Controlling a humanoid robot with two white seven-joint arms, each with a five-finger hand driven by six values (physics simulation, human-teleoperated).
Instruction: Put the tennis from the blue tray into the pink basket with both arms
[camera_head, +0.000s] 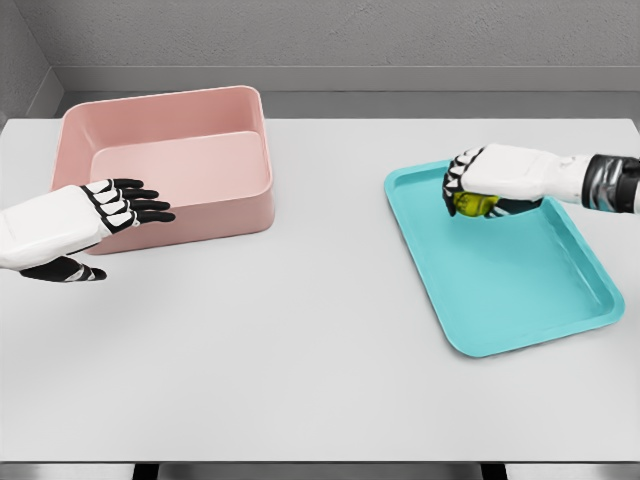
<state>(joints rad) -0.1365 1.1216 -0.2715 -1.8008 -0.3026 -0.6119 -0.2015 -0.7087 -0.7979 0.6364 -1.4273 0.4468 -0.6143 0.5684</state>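
My left robot hand hovers at the left, fingers stretched out flat and holding nothing, just in front of the near wall of the pink basket on the white tabletop. To the right lies the blue tray. At its far end my right robot hand curls down over the yellow-green tennis ball, fingers wrapped around it.

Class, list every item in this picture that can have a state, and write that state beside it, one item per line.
tennis ball: in the blue tray's far corner, gripped from above
right hand: fingers curled over the tennis ball
left hand: fingers extended, holding nothing, in front of the basket's near wall
pink basket: upright, empty
blue tray: flat on the table, holds only the ball
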